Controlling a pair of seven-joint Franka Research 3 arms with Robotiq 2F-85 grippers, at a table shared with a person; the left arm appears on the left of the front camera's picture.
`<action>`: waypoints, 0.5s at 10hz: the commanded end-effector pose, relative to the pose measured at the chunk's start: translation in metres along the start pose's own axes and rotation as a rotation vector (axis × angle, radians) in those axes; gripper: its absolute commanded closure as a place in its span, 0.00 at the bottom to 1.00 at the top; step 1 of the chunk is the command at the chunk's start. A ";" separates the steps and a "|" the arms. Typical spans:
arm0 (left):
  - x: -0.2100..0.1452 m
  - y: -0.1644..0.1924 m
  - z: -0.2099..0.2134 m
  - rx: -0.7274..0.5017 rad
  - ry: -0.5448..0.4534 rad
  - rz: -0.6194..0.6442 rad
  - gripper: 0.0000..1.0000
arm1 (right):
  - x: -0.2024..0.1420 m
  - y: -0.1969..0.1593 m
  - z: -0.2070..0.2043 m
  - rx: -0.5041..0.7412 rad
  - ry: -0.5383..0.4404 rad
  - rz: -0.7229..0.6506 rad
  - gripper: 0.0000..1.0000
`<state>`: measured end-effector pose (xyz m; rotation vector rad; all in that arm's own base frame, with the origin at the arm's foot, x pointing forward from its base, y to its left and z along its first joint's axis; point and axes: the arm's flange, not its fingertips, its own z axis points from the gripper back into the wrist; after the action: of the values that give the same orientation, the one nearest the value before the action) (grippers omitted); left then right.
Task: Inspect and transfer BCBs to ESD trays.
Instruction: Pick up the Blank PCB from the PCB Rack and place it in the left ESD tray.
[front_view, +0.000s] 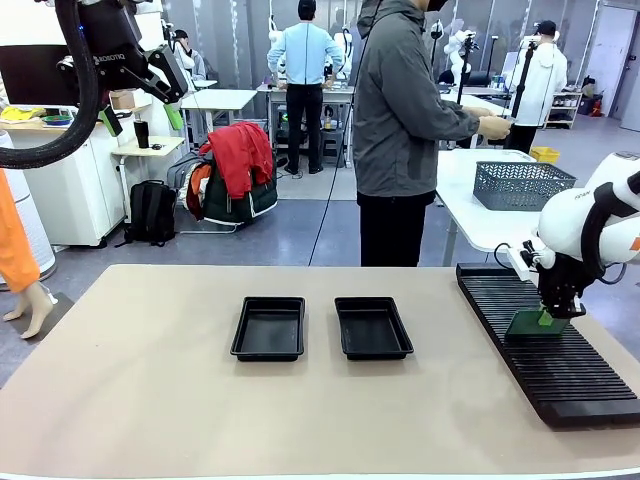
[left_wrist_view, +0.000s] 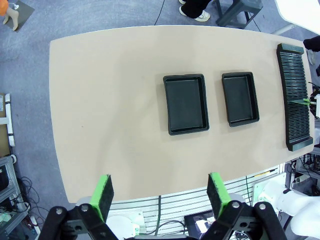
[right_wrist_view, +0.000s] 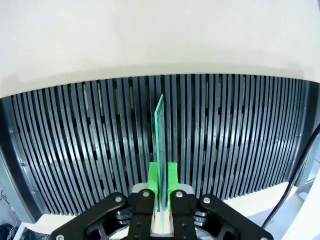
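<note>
A thin green BCB (right_wrist_view: 160, 135) stands on edge in a slot of the long black rack (front_view: 545, 345). My right gripper (right_wrist_view: 161, 176) is shut on the board's near edge, its green pads (right_wrist_view: 171, 172) pressed to both faces. From the front, that gripper (front_view: 545, 318) reaches down over the rack with the BCB (front_view: 525, 322) below it. Two black ESD trays (front_view: 269, 327) (front_view: 372, 327) lie side by side at the table's middle, both bare inside. High at the upper left, my left gripper (front_view: 140, 108) hangs open; its own view looks down on the trays (left_wrist_view: 186, 103) (left_wrist_view: 240, 98) past spread fingers (left_wrist_view: 102, 195).
A person in a grey jacket stands at the far side, turned toward a white side table holding a grey wire-mesh basket (front_view: 520, 184). The tan table (front_view: 150, 400) is bare around the trays. The rack runs along the table's right edge.
</note>
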<state>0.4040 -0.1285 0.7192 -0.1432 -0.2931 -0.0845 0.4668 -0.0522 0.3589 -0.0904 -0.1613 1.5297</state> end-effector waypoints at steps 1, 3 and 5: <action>-0.001 0.000 0.000 0.002 -0.001 0.000 0.00 | 0.001 0.001 -0.006 -0.016 0.026 -0.004 0.99; -0.001 0.000 0.000 0.002 -0.001 0.000 0.00 | 0.001 0.000 -0.002 -0.021 0.031 -0.006 1.00; -0.001 0.000 0.000 0.002 -0.001 0.000 0.00 | 0.002 -0.002 0.011 -0.036 0.034 -0.008 1.00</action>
<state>0.4040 -0.1285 0.7192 -0.1432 -0.2931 -0.0845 0.4671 -0.0521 0.3625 -0.0978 -0.1671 1.5309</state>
